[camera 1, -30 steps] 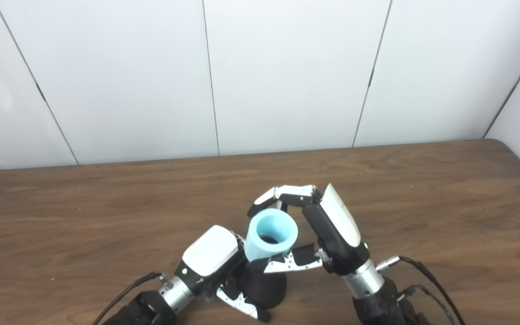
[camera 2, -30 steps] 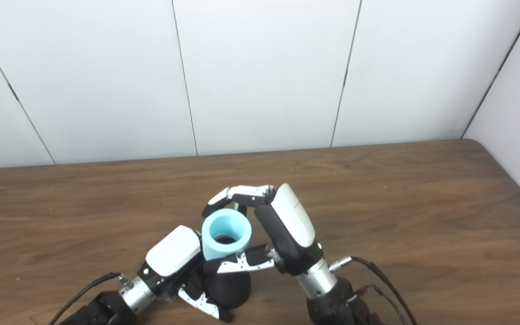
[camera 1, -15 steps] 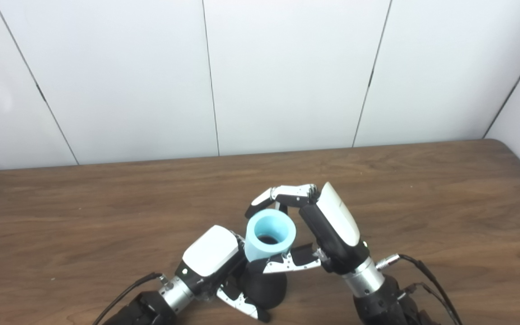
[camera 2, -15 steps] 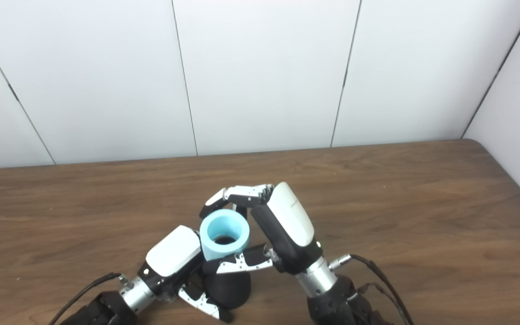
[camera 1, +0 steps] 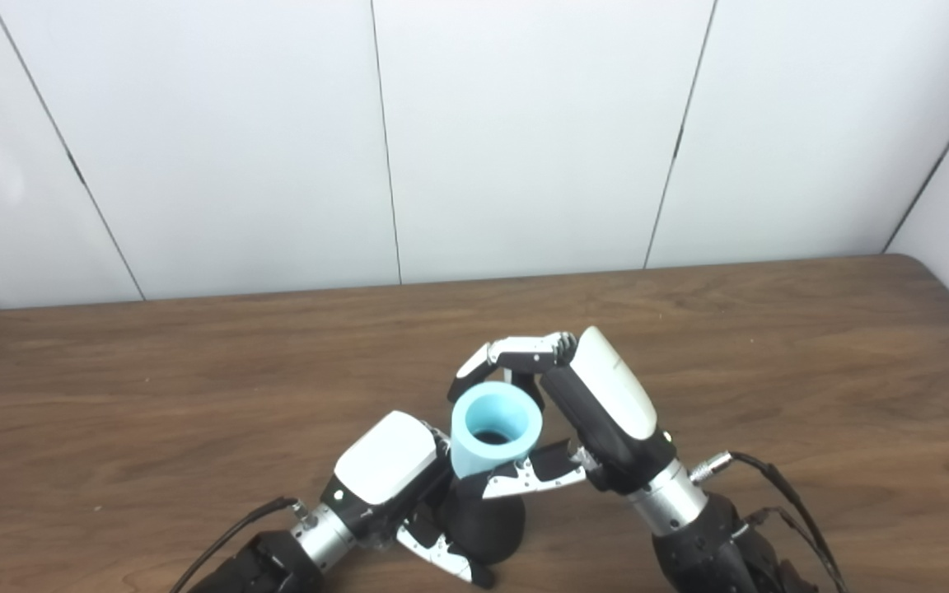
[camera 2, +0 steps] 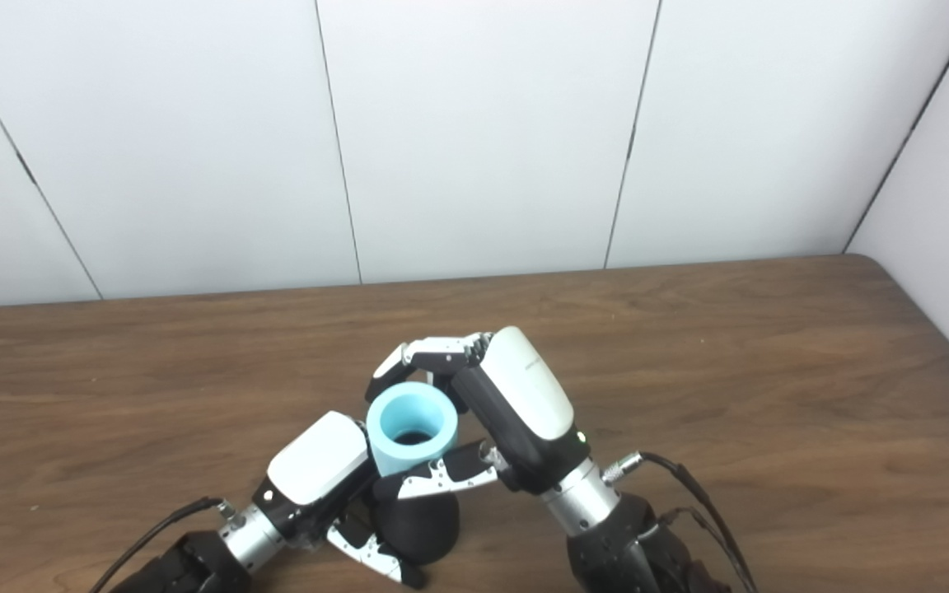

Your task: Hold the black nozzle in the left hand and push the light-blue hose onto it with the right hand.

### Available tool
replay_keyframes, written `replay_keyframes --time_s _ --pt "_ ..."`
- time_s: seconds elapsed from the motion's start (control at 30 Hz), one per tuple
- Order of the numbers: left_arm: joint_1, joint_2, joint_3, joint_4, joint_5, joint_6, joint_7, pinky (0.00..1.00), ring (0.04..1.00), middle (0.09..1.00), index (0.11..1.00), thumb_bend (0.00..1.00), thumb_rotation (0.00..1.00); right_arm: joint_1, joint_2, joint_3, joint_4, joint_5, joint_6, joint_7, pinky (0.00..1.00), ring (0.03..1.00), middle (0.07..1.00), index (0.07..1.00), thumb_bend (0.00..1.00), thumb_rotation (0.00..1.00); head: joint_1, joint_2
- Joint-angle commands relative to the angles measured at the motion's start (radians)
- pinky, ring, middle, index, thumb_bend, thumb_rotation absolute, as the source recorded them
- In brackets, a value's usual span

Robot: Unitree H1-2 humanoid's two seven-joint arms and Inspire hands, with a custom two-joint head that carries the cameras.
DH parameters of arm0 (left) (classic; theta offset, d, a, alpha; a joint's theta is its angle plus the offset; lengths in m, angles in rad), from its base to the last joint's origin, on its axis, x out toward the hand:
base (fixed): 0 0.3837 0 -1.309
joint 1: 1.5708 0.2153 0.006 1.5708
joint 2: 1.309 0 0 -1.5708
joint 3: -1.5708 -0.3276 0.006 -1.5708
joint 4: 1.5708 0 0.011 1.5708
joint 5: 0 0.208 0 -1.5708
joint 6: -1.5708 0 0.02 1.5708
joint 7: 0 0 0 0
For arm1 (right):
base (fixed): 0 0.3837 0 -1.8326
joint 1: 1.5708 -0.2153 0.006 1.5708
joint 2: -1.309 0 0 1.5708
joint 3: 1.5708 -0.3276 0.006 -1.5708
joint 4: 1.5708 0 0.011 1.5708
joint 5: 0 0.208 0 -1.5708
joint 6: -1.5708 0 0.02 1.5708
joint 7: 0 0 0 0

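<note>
With the left robot hand [camera 1: 388, 473] wrapped round the black nozzle [camera 1: 487, 527] low over the desk [camera 1: 771, 346] and the right robot hand [camera 1: 561, 412] clasping the light-blue hose [camera 1: 495, 428] apparently seated on it, an off-axis push could cock the hose sideways

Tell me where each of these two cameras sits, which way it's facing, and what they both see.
Left eye view: on the robot's head, looking down and forward at the wooden table and white wall; both arms enter from the bottom edge.
Right eye view: beside it, slightly to the right, same downward aim; the scene sits further left in the picture.
Shared: left hand gripping the black nozzle, right hand with fingers wrapped around the light-blue hose on top of it.
</note>
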Motion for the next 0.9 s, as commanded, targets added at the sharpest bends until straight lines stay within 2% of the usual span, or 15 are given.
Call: replay_keyframes --time_s 0.0,0.13,0.43,0.63,0.8,0.87 --pt "0.132 -0.022 -0.067 0.084 0.024 -0.001 -0.049 0.08 0.141 0.219 0.483 0.52 0.04 -0.036 -0.009 -0.010 -0.042 0.000 0.026 0.014 0.07 0.123 0.471 0.482 0.53 0.00 0.000 0.001" --pt "0.130 -0.025 -0.068 0.083 0.028 0.001 -0.048 0.08 0.140 0.218 0.483 0.52 0.04 -0.042 -0.019 -0.007 -0.062 -0.022 0.048 0.040 0.07 0.115 0.470 0.482 0.53 0.00 0.000 0.001" --pt "0.131 -0.031 -0.067 0.079 0.026 0.010 -0.056 0.08 0.133 0.205 0.483 0.52 0.04 -0.043 -0.032 0.007 -0.077 -0.083 0.039 0.065 0.10 0.166 0.472 0.481 0.53 0.00 0.001 0.004" --pt "0.128 -0.035 -0.068 0.082 0.025 0.009 -0.053 0.08 0.130 0.211 0.483 0.52 0.04 -0.055 -0.051 0.010 -0.097 -0.031 0.115 0.147 0.10 0.150 0.471 0.481 0.53 0.00 0.002 0.004" --pt "0.126 -0.039 -0.067 0.091 0.023 0.008 -0.052 0.07 0.129 0.207 0.483 0.52 0.04 -0.063 -0.058 0.011 -0.105 -0.003 0.153 0.173 0.10 0.161 0.413 0.528 0.52 0.00 0.004 0.001" --pt "0.126 -0.040 -0.067 0.091 0.023 0.008 -0.050 0.07 0.126 0.203 0.483 0.52 0.04 -0.064 -0.058 0.011 -0.109 0.007 0.169 0.181 0.09 0.145 0.460 0.491 0.53 0.00 0.006 0.000"
